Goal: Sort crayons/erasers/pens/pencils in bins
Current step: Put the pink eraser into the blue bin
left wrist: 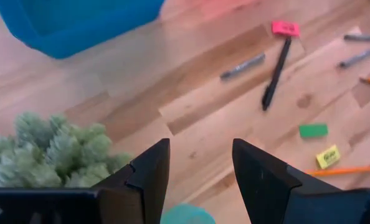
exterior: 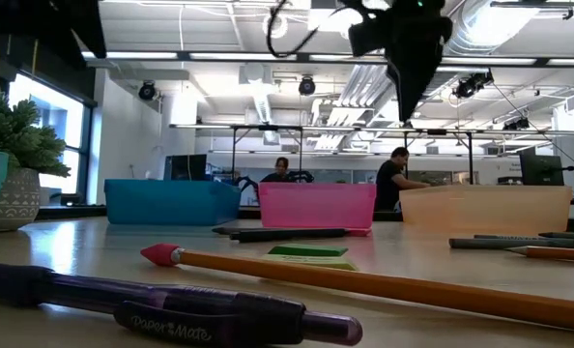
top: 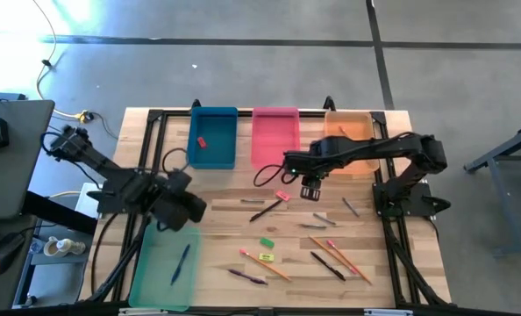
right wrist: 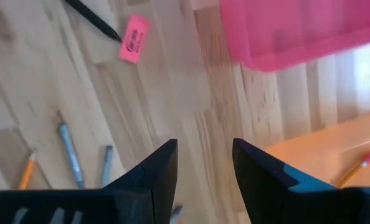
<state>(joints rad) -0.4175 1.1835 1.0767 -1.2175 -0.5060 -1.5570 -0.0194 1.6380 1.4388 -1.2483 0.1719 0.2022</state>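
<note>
Left gripper [top: 189, 209] hangs over the table's left side, just above the far end of the mint bin [top: 161, 274]. Jaws parted, nothing between them (left wrist view shows bare wood in the gap, plus the spiky green plant [left wrist: 51, 149] close by). 1 dark pen [top: 181, 263] lies inside the mint bin.

Right gripper [top: 310, 190] is mid-table, near the front edges of the pink bin [top: 274, 133] and orange bin [top: 353, 140]. Jaws parted, empty. Right wrist view: 1 pencil [right wrist: 357, 167] already in the orange bin.

Blue bin [top: 213, 136] sits at the back left and holds 1 red eraser [top: 201, 140]. Pink bin looks empty from above.

Loose on the wood:
- pink eraser [top: 282, 196] touching the tip of a black pen [top: 267, 211], just left of the right gripper
- 1 grey crayon [top: 253, 202] left of that pen, more of them right of it [top: 352, 207]
- green eraser [top: 267, 241] and yellow eraser [top: 264, 257] near the centre front
- 1 orange pencil [top: 265, 264] and another pair [top: 348, 258] toward the front right
- purple pen [top: 247, 277] at the front edge, black pen [top: 327, 265] between the pencils

2 people in the room behind the table, well away.
</note>
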